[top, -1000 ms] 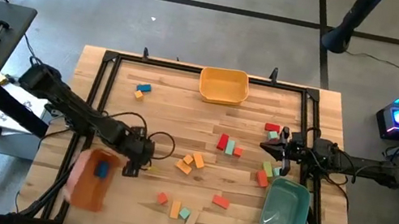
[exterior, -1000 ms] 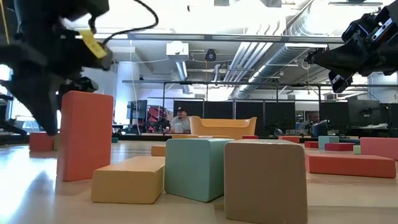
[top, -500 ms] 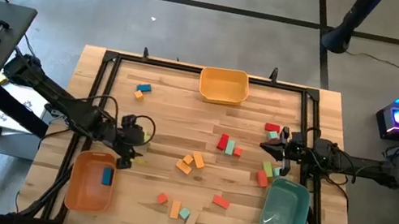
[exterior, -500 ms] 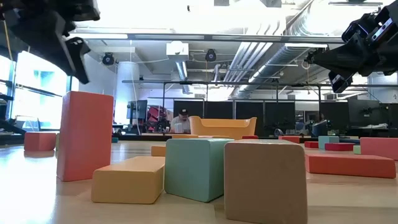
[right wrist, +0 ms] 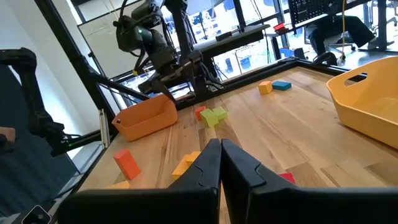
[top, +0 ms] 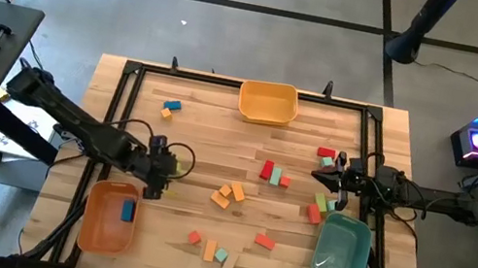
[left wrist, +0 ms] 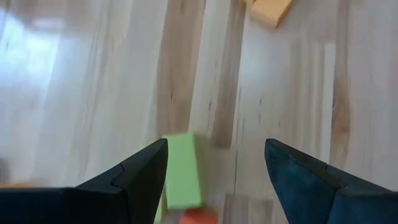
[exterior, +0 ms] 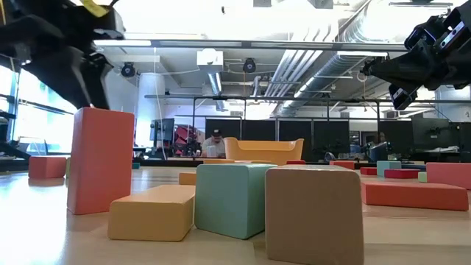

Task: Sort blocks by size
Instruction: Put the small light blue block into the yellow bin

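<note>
left gripper (top: 156, 171) jaws wide, empty, over a green block (left wrist: 183, 170) on the worktop (top: 211, 124), just above the orange bin (top: 107, 219) holding a blue block (top: 127, 212) | right gripper (top: 319, 175) closed, empty, near red and teal blocks (top: 273, 174) | teal-green bin (top: 341, 252), yellow bin (top: 267, 102) | left arm shifted slightly since half a second ago

Coloured blocks (top: 230, 193) scattered on table (one blue (top: 127, 211), binned)
</note>
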Available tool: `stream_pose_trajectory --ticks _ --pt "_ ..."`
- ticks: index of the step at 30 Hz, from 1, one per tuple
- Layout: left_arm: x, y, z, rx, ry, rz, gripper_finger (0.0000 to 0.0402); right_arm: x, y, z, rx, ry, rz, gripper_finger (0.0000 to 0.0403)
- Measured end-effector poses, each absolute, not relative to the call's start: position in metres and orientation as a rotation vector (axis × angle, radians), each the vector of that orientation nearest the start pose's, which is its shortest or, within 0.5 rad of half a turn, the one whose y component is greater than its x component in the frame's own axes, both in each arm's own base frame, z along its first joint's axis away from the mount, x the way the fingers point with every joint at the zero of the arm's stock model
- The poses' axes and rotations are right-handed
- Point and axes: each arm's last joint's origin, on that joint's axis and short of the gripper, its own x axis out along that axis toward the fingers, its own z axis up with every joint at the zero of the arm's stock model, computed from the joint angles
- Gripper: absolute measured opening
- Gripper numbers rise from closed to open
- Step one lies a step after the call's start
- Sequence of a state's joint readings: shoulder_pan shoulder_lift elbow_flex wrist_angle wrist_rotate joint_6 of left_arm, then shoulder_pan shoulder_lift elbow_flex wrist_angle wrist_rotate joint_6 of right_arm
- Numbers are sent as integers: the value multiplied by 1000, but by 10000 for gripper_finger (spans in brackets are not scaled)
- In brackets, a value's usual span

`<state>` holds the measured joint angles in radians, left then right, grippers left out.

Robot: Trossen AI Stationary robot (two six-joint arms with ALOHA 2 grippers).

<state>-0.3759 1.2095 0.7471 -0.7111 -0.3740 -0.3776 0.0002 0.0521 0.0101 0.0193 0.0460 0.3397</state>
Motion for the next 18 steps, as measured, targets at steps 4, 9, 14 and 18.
stream_pose_trajectory --ticks 4,9,14,18 --pt "208 -66 203 83 1002 222 254 100 -1 165 339 14 -50 1" --pt "199 -63 182 31 909 205 254 100 -1 165 339 15 -50 1" --pt "188 -58 167 -7 904 219 254 100 -1 165 339 14 -50 1" --pt "181 -54 155 43 915 286 254 100 -1 165 339 14 -49 1"
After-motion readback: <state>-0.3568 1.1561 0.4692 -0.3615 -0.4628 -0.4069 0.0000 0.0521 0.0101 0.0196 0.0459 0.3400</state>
